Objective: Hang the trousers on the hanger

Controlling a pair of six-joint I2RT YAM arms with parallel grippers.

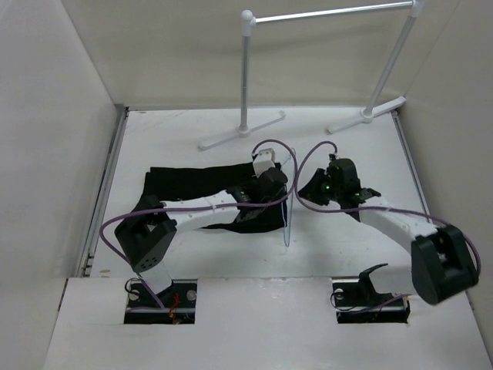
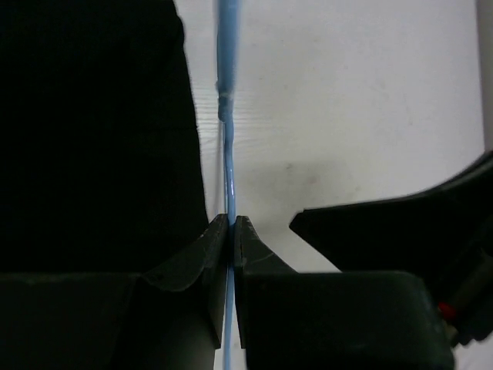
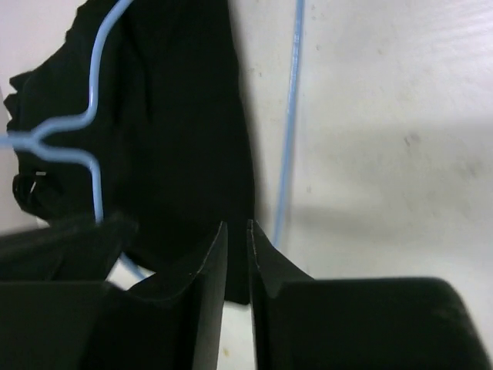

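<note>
The black trousers (image 1: pixel 192 181) lie spread on the white table, left of centre, under my left arm. The thin pale blue hanger (image 1: pixel 289 208) stands along their right edge. My left gripper (image 1: pixel 279 187) is shut on the hanger's wire (image 2: pixel 228 116), which runs straight up between its jaws (image 2: pixel 231 223), with the trousers (image 2: pixel 92 131) to its left. My right gripper (image 1: pixel 312 189) sits just right of the hanger. Its jaws (image 3: pixel 236 227) stand a narrow slit apart over the edge of the trousers (image 3: pixel 177 131); whether cloth is pinched does not show. The hanger (image 3: pixel 293 116) passes beside them.
A white tube garment rack (image 1: pixel 327 14) stands at the back, its feet (image 1: pixel 240 132) resting on the table. Pale walls close in the table on the left, back and right. My right gripper's dark body (image 2: pixel 400 223) shows close by in the left wrist view.
</note>
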